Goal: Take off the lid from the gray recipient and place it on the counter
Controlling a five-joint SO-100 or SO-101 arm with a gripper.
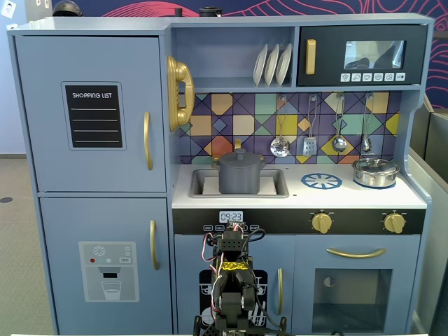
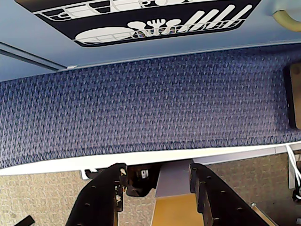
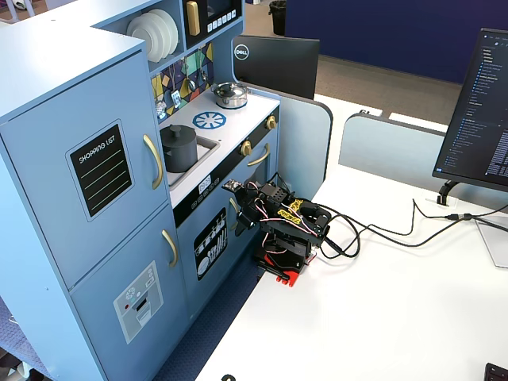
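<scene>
The gray recipient (image 1: 241, 178) stands in the recessed sink at the left of the white counter (image 1: 294, 194). The lid (image 1: 239, 159) sits closed on top of it, knob up. In the other fixed view the recipient (image 3: 179, 151), the lid (image 3: 178, 132) and the counter (image 3: 242, 105) also show. My gripper (image 2: 157, 170) is open and empty. It hangs folded low in front of the kitchen's lower doors (image 3: 238, 213), well below and apart from the recipient. In the wrist view it faces the blue carpet and the table edge.
A shiny silver pot (image 1: 375, 171) with its own lid stands at the counter's right, beside the blue burner print (image 1: 321, 181). Utensils (image 1: 308, 136) hang above the counter. My arm's base sits on a white table (image 3: 381, 302) with cables and a monitor (image 3: 476, 111).
</scene>
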